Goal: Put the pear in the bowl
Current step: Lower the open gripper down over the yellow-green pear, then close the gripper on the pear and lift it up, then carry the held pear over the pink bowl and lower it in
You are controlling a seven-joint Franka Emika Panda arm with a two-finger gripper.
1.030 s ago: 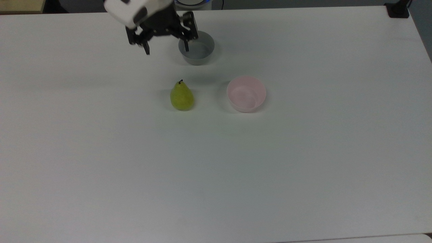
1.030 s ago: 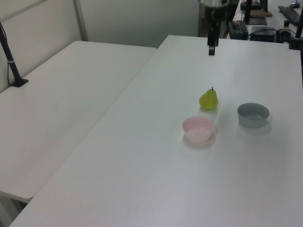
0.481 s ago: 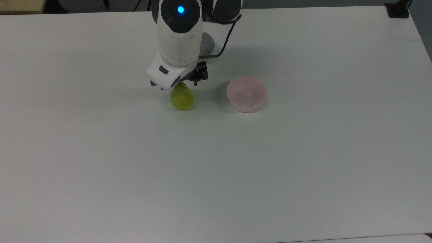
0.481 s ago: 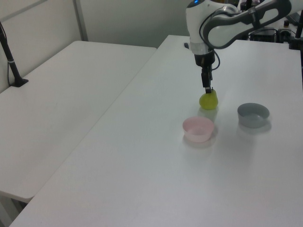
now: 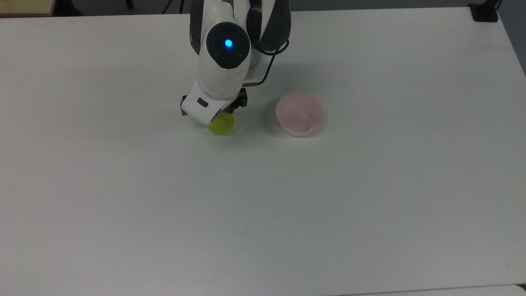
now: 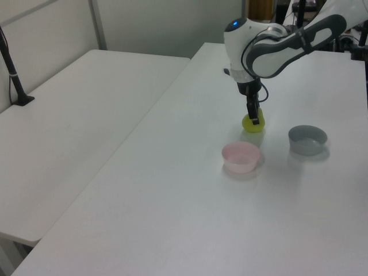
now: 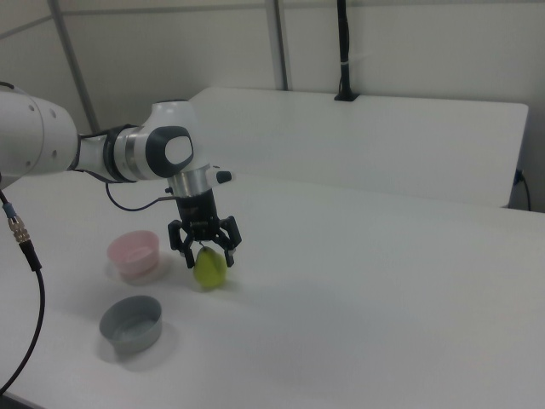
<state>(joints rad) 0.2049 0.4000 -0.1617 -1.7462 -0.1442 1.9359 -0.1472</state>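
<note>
Right view, left to right: the pink bowl (image 7: 134,253) stands empty on the white table (image 7: 383,290); just beside it, toward the right view's right, the gripper (image 7: 204,250) hangs directly over the pear (image 7: 209,269). Its 2 fingers are spread wide, straddling the narrow top without closing on it. The pear stands upright on the table, long axis vertical and in line with the gripper. A grey bowl (image 7: 131,323) sits nearer the camera.
</note>
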